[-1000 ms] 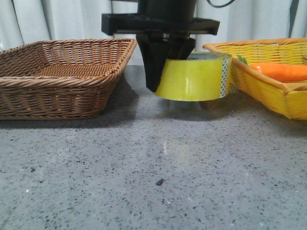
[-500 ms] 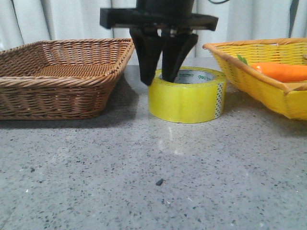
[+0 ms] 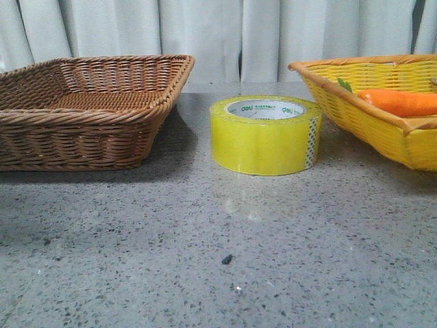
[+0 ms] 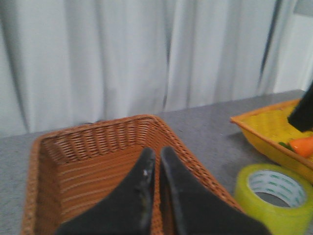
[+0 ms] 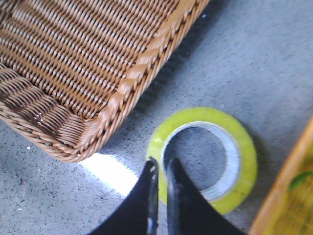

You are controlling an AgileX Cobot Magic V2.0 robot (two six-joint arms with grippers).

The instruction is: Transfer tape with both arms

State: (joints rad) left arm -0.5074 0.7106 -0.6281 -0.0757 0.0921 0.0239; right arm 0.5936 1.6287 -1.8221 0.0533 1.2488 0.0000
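The tape point(image 3: 265, 137), a wide yellow roll with a white core printed in green, lies flat on the grey table between the two baskets. No gripper shows in the front view. In the right wrist view my right gripper point(image 5: 161, 164) hangs above the near edge of the tape point(image 5: 244, 147), jaws close together and holding nothing. In the left wrist view my left gripper point(image 4: 156, 152) is shut and empty over the brown basket point(image 4: 98, 125), with the tape point(image 4: 244, 196) off to one side.
A brown wicker basket point(image 3: 89, 116) stands at the left, a yellow wicker basket point(image 3: 369, 116) at the right with an orange carrot-like object point(image 3: 399, 102) in it. White curtains hang behind. A dark part of the other arm point(image 4: 303, 110) shows in the left wrist view.
The right gripper held the tape above the table, set it down, let go and rose out of the front view. The tape now rests alone on the table.
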